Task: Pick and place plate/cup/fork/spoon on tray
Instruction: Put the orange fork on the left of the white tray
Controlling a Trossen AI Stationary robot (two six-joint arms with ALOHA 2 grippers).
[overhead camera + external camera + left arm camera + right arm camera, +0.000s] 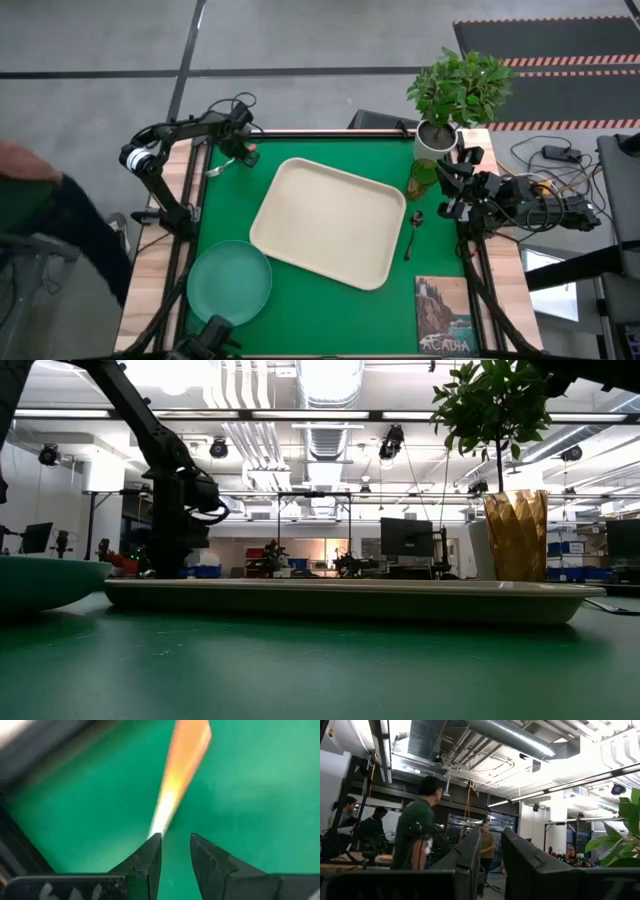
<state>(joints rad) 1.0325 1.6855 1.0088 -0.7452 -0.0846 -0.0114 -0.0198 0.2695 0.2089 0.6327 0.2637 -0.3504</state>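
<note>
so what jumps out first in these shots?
The big cream tray lies empty and askew mid-mat. The left hand sits at the mat's far left corner over the fork, fingers slightly apart. The teal plate waits at the near left; the cup and spoon lie by the tray's right side, near the parked right hand.

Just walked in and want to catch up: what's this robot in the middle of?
It is loading tableware onto the tray, which holds nothing yet. The left hand is at the mat's far left corner over the fork, fingers slightly apart, not gripping it. The right hand waits at the table's right edge, pointing out into the room. The plate lies near the left front corner; the cup and the spoon lie right of the tray.
</note>
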